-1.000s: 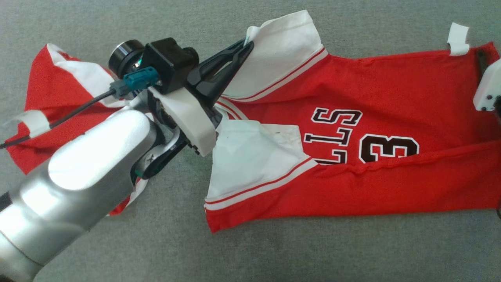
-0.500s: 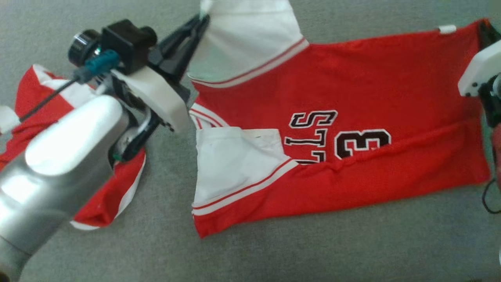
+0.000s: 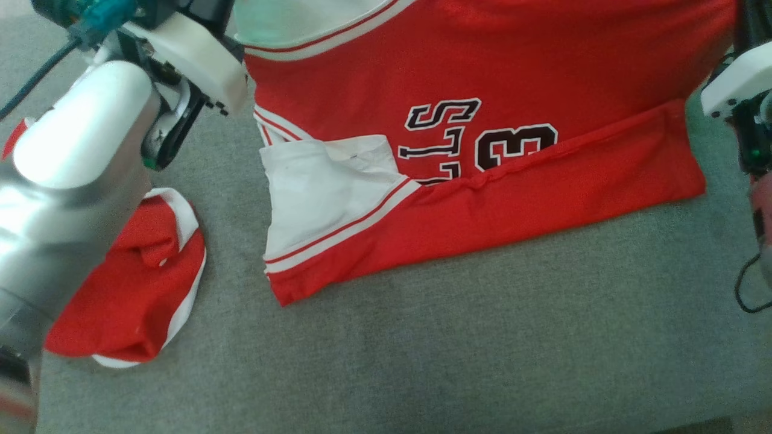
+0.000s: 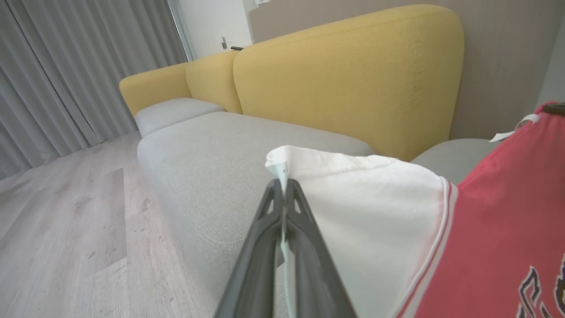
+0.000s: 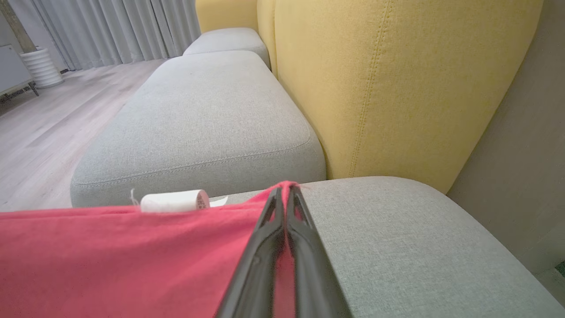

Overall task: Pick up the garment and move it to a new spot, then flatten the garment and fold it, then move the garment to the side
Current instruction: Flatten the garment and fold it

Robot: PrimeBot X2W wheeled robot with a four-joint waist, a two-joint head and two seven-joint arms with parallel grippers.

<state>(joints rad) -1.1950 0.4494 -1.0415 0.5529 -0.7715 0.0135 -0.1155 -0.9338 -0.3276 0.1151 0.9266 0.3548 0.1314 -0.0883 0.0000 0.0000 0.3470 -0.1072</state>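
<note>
surface: you're over a grey sofa cushion [image 3: 422, 349], filling the head view from 4 to 8 o'clock.
room: yellow backrest [image 4: 344, 79] at 12 in your left wrist view, grey curtains [image 4: 66, 75] at 10, pale wood floor [image 4: 57, 229] at 8.
pot: white ribbed pot [image 5: 42, 66] at 10 in the right wrist view; can't tell what's in it.
red jersey [image 3: 482, 60]: spread from 12 to 3 in the head view, lower fold lying on the cushion.
left gripper [image 4: 282, 187]: fingers pinched tight on the jersey's white sleeve corner.
right gripper [image 5: 284, 192]: fingers clamped on the red hem corner, white tag [image 5: 174, 201] just beside at 9.
extra: red-and-white bundle [image 3: 132, 289] at 8, apart from the jersey.
</note>
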